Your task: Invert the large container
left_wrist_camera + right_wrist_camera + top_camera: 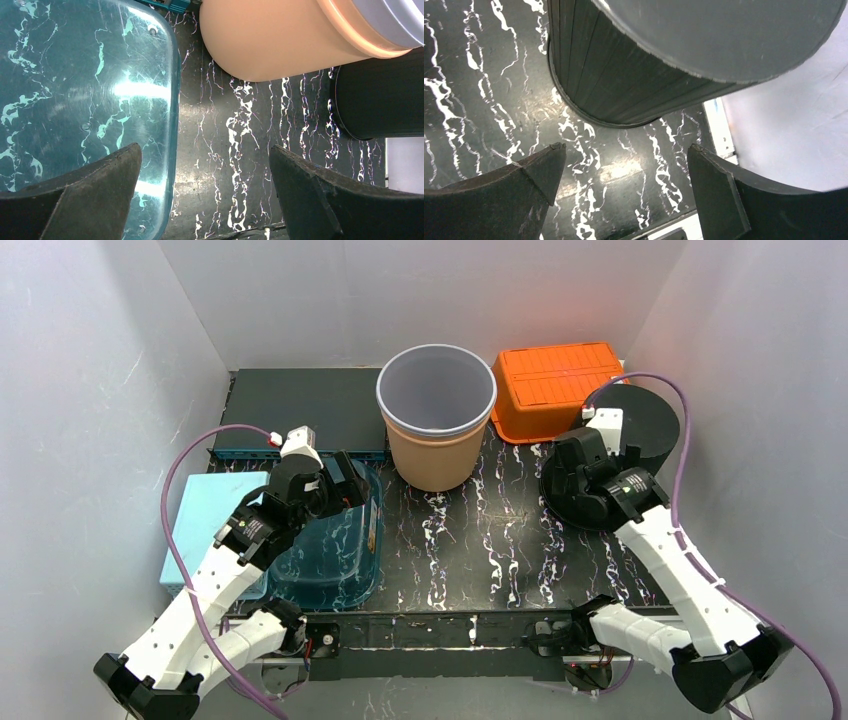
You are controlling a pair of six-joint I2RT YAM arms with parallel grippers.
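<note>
The big tan bucket [437,430] stands at the back of the table [480,540], in the middle. It sits the right way up, with its open mouth facing the top. The inside looks pale grey. It is not turned over yet, and both sets of jaws are away from it.

Just to the right of the bucket lies an orange box [555,385], bottom up. In front of that box, by the right wall, is a round black tub [650,415] with its flat bottom on top. To the left of the bucket is a dark flat tray [300,410] at the back of the table.

The left arm [215,580] reaches over a see-through blue-green tub [335,555] that lies bottom up at the front left. The left jaws are wide open and hold nothing. In the left wrist view, one finger [100,185] is over the edge of the blue-green tub and the other finger [310,190] is over bare table. The side of the bucket shows ahead of them. A light blue flat thing [205,520] lies just left of the blue-green tub, partly under the arm.

The right arm [685,570] reaches to the near left side of the black tub. The right jaws are wide open too, with nothing in them. The right wrist view shows the tub's ribbed side and the black and white table between the fingers [524,180].
</note>
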